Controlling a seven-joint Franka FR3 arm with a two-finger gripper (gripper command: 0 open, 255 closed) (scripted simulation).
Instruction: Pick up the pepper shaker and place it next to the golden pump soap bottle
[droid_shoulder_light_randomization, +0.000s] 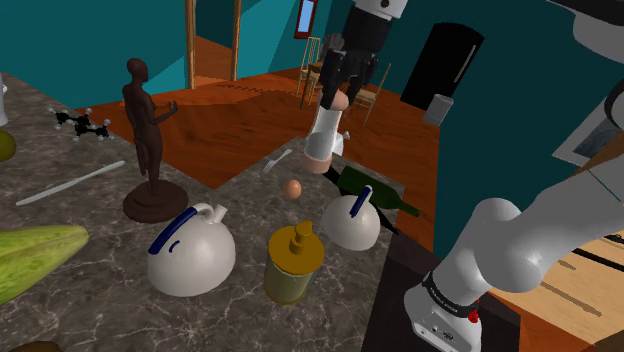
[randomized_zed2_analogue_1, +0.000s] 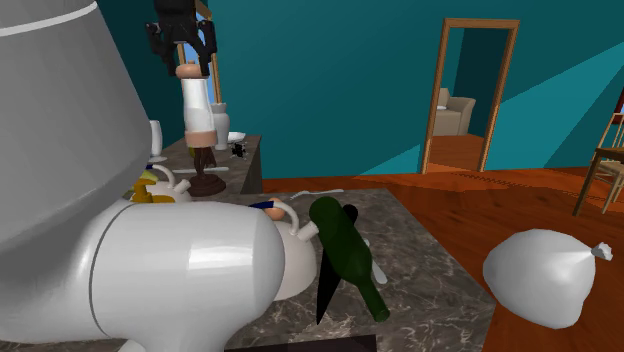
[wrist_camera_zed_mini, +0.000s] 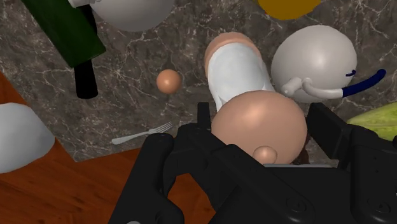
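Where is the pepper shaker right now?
In the shoulder view's upper middle, the pepper shaker hangs clasped in the gripper above the counter, near the fork and egg.

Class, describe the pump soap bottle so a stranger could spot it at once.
On the dark marbled counter, find the shoulder view's lower middle. The soap bottle stands between a larger white jug and a smaller white jug. It alone is olive-gold with a mustard pump top.

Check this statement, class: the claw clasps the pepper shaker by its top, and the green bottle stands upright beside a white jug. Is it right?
Not quite. The green bottle lies on its side, as the second exterior view shows. The rest holds: the claw clasps the pepper shaker by its top, and the bottle is beside a white jug.
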